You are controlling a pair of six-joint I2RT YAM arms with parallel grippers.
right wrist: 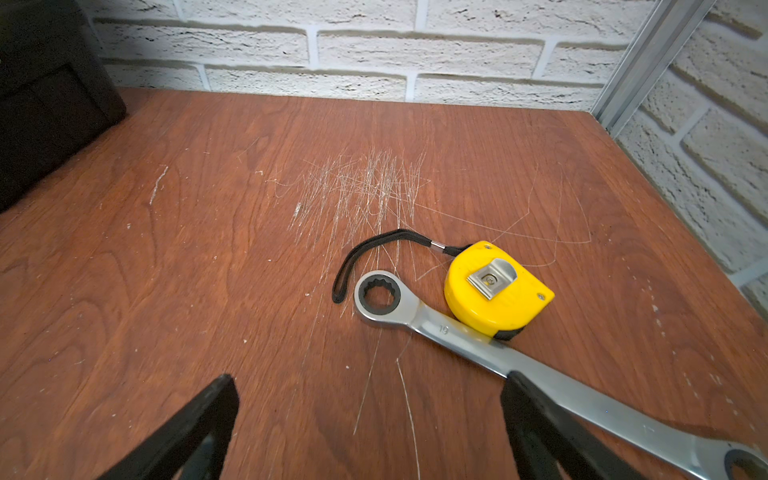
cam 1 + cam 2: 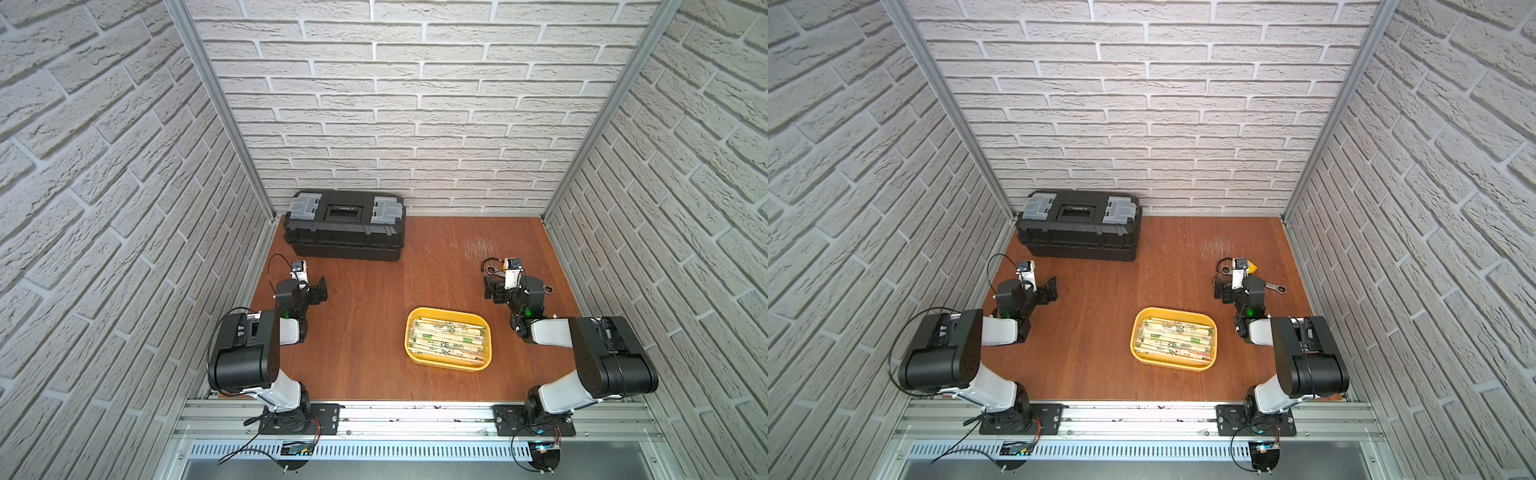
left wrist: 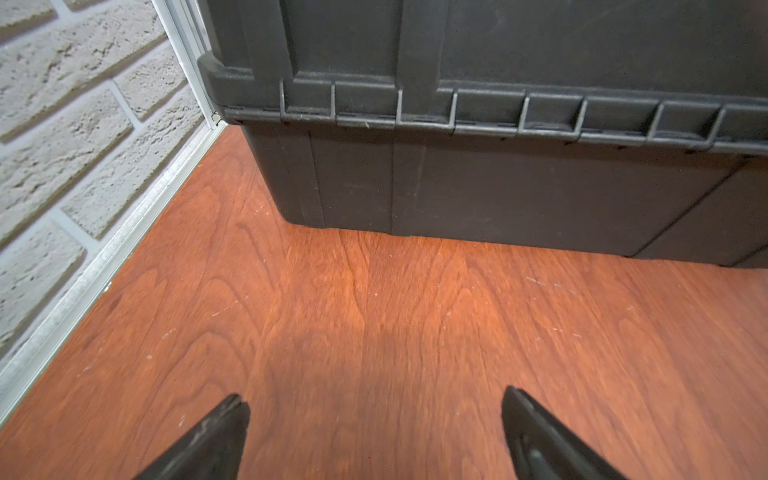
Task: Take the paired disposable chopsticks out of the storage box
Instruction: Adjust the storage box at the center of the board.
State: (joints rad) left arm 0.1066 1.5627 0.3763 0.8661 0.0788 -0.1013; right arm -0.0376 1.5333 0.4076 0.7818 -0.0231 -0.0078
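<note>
In both top views the storage box sits right of centre on the wooden table, full of the paired disposable chopsticks, with bare wood open on every side. In the left wrist view the left gripper stands wide and empty before the black toolbox. In the right wrist view the right gripper stands wide and empty; a wrench stamped "19" touches a yellow tape measure.
</note>
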